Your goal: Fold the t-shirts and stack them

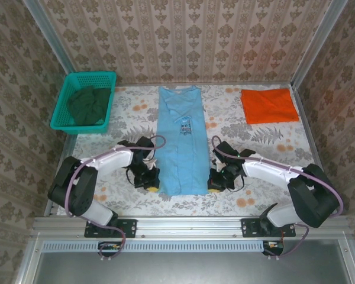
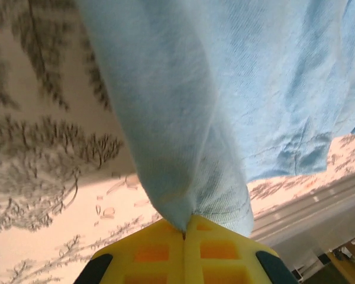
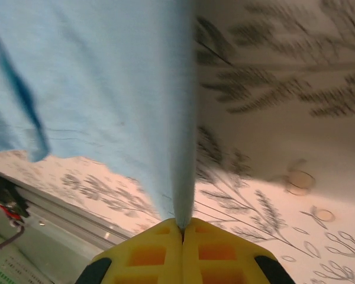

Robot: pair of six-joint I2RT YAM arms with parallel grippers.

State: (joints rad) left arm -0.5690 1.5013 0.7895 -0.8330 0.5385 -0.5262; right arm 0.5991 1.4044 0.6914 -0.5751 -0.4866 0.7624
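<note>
Since the blue tee [image 1: 180, 148] was laid mid-table as a long strip running straight away from the arms, its near hem was pinched at both corners, left gripper [image 1: 150, 182] and right gripper [image 1: 215, 182] each clamped tight on cloth, equally near; the orange tee [image 1: 269, 105] was seen folded far right, so a fold toward the collar looked due
</note>
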